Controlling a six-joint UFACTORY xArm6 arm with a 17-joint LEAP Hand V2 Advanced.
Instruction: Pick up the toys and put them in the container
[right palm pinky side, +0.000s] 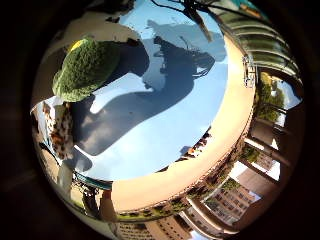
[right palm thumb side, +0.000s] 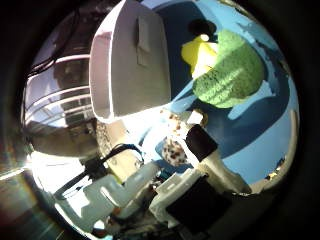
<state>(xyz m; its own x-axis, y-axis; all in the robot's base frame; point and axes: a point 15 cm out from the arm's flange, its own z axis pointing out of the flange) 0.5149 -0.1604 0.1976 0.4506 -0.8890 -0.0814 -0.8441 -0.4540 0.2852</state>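
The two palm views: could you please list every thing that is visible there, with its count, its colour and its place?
Green plush toy: one, green with a yellow part, lying on the blue table beside the container.
Spotted toy: one, white with brown and orange spots, on the table near the green toy, close to the fingers.
Container: one, white, standing on the table.
Table: one, blue top.
Buildings: several, beyond the table edge.
Hand: one, white and black parts, over the spotted toy.
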